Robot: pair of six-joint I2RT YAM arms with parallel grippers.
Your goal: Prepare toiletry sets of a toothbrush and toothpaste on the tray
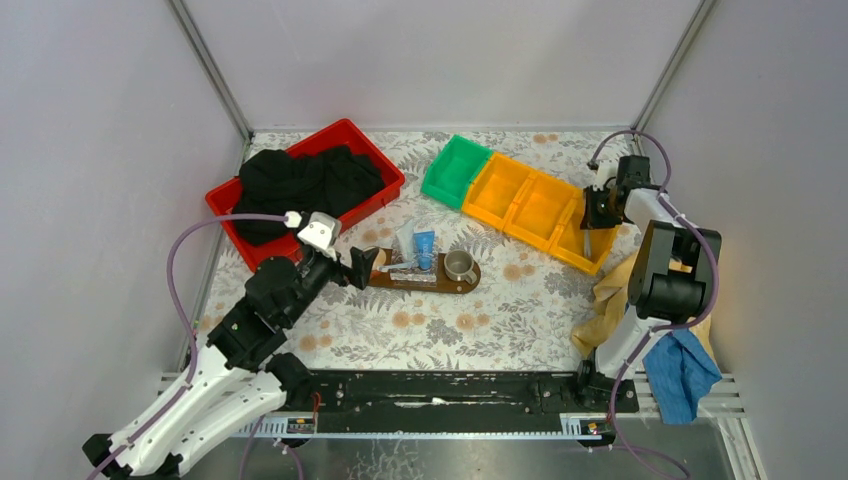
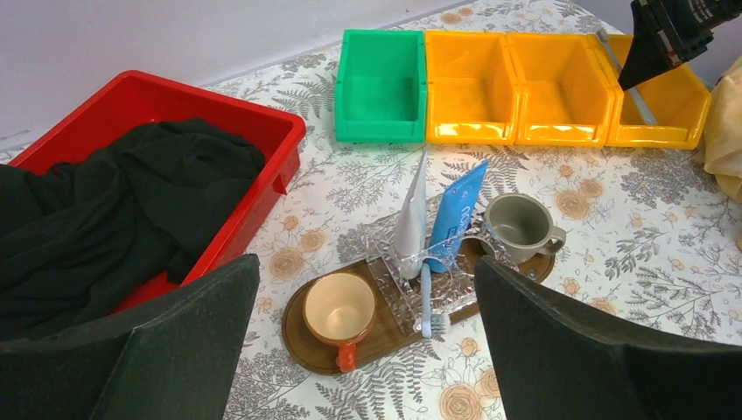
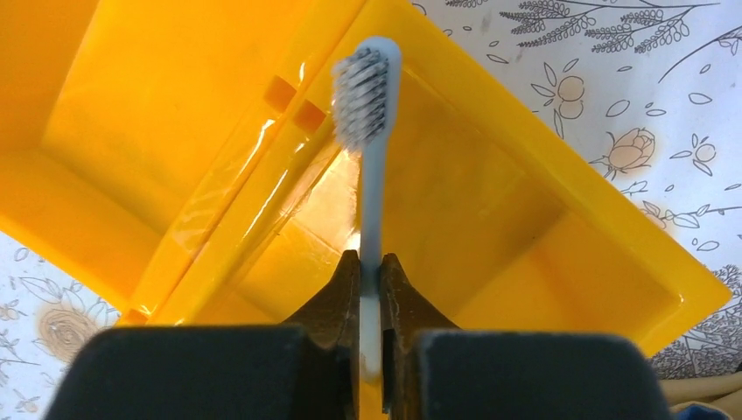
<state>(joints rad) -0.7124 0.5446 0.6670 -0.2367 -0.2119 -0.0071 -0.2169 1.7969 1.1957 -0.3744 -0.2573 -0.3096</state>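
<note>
I am working the pick-up step for a toothbrush. The right gripper (image 3: pixel 369 262) is pinching the toothbrush (image 3: pixel 373 166) by its handle. Its jaws are drawn almost together on the handle, and the bristle head is pointing away from the wrist over the end yellow bin (image 3: pixel 560 162). The fingers are hiding the handle's near end.

The left gripper (image 2: pixel 366 271) is standing fully spread, gripping nothing, just short of the tray (image 2: pixel 302 343). The tray is carrying two tubes, whitish (image 2: pixel 411 219) and blue (image 2: pixel 455 214), leaning in a clear holder (image 2: pixel 398 297). A second brush (image 2: pixel 426 297) is lying in the holder, and two cups (image 2: pixel 337 308) are flanking it.

In my judgement the next move is calling for a straight lift clear of the bin wall. A carry across to the tray, well apart from the bin, follows. The grip is narrow, so I am expecting the toothbrush to pivot if moved abruptly.
</note>
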